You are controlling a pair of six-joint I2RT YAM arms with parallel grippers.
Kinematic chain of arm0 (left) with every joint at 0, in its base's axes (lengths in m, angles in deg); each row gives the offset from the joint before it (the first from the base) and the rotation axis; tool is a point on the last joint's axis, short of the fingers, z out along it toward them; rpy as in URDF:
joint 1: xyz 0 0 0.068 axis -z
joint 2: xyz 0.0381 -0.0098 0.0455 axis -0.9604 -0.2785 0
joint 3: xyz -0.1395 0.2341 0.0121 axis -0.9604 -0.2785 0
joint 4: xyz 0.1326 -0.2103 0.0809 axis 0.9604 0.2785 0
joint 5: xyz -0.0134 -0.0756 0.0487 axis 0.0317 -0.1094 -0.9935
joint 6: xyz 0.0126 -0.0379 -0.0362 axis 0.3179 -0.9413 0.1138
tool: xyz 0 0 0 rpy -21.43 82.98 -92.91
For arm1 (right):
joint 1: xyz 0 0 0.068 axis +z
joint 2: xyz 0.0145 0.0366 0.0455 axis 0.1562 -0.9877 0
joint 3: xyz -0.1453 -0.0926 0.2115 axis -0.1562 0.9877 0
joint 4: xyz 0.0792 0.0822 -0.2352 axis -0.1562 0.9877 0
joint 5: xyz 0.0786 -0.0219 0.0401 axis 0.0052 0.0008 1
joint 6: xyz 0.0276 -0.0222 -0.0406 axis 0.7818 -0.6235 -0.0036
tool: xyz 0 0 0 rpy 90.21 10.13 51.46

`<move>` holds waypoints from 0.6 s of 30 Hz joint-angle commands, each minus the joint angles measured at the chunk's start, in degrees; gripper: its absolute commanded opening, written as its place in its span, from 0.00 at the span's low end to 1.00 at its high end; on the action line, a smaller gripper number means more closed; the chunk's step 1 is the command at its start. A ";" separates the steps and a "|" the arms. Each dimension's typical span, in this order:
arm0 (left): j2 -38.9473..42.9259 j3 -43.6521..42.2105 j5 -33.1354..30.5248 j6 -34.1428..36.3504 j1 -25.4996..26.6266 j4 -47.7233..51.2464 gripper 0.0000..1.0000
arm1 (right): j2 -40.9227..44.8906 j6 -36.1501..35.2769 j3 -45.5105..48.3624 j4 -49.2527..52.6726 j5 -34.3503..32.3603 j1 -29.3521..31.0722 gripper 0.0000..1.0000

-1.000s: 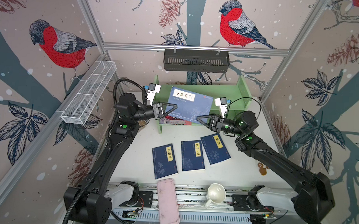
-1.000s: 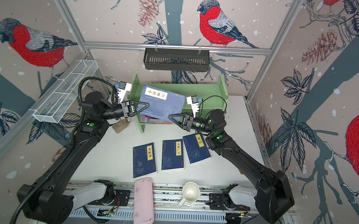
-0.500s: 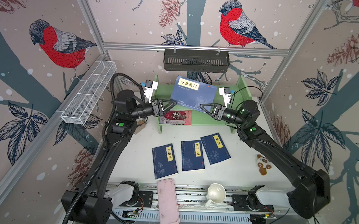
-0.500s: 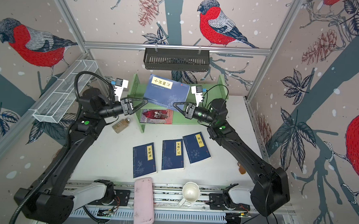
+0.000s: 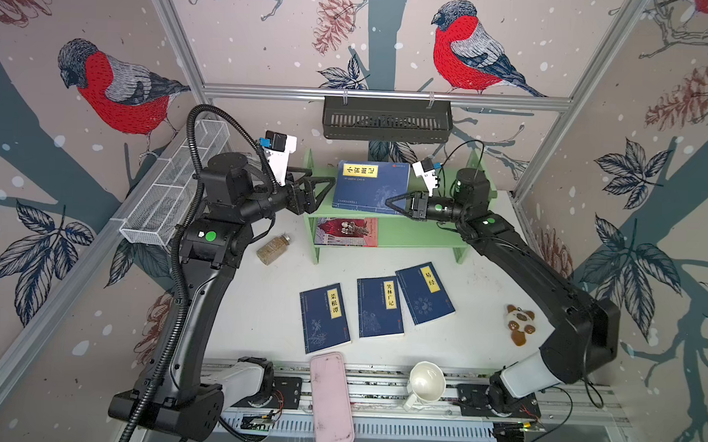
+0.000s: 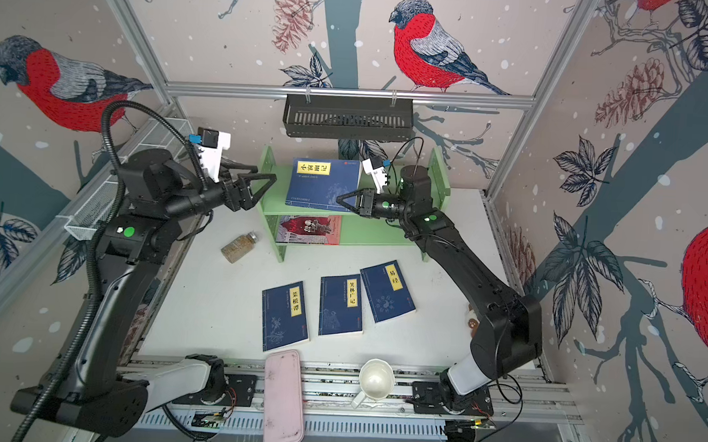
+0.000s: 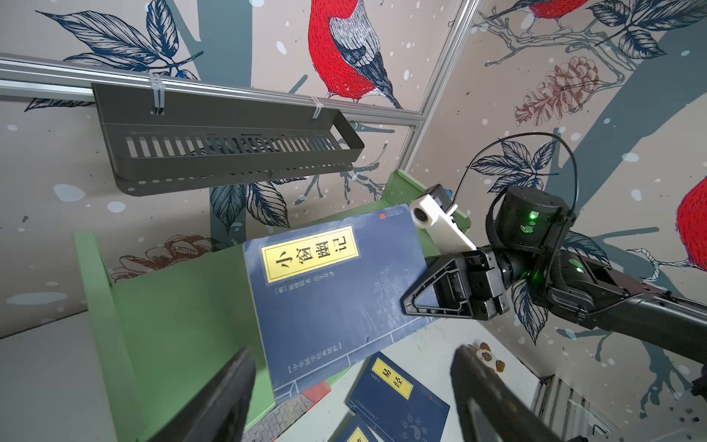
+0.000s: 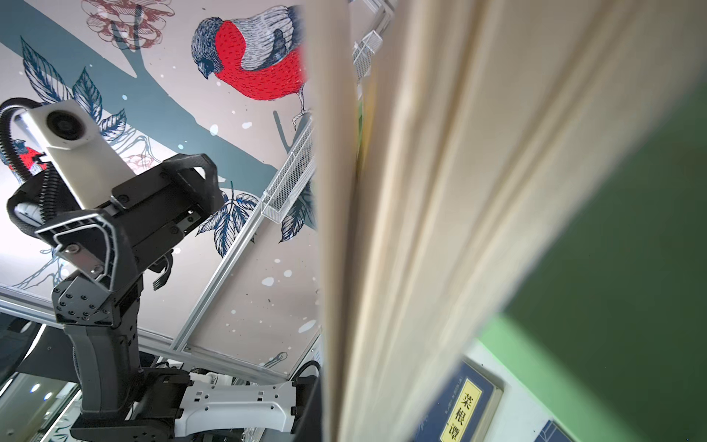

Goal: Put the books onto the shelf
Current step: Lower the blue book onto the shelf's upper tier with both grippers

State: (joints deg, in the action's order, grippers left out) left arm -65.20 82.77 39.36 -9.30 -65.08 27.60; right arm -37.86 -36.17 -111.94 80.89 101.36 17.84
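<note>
Navy paperback with yellow label (image 5: 372, 187) over green wooden shelf (image 5: 422, 236): right fingers (image 7: 428, 279) clamped on its right edge, left fingers (image 7: 225, 398) apart alongside.

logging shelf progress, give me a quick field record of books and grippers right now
shelf: light green two-tier rack
top tier: navy book 小窗幽记
lower tier: red-and-grey book
on table: navy books 菜根谭, 笑林广记, 易经
left gripper: open, beside 小窗幽记
right gripper: shut on 小窗幽记
</note>
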 commanded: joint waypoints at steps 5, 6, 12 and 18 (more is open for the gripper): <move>0.55 -2.00 1.94 -1.37 -0.14 -2.09 0.82 | -5.69 -0.11 -5.67 0.94 2.89 1.73 0.01; 0.60 -2.23 1.88 -1.40 -0.14 -2.17 0.82 | -6.50 0.17 -6.47 1.06 2.93 1.81 0.01; 1.04 -4.09 4.33 -2.64 -0.14 -3.39 0.84 | -10.01 0.62 -10.23 2.35 3.13 2.25 0.03; 1.47 -4.66 3.86 -3.07 -0.14 -3.76 0.85 | -11.09 0.51 -11.69 3.78 2.86 2.65 0.06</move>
State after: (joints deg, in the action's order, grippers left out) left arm -64.08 78.27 42.01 -12.38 -65.08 26.22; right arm -48.83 -35.23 -122.76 85.35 103.09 20.36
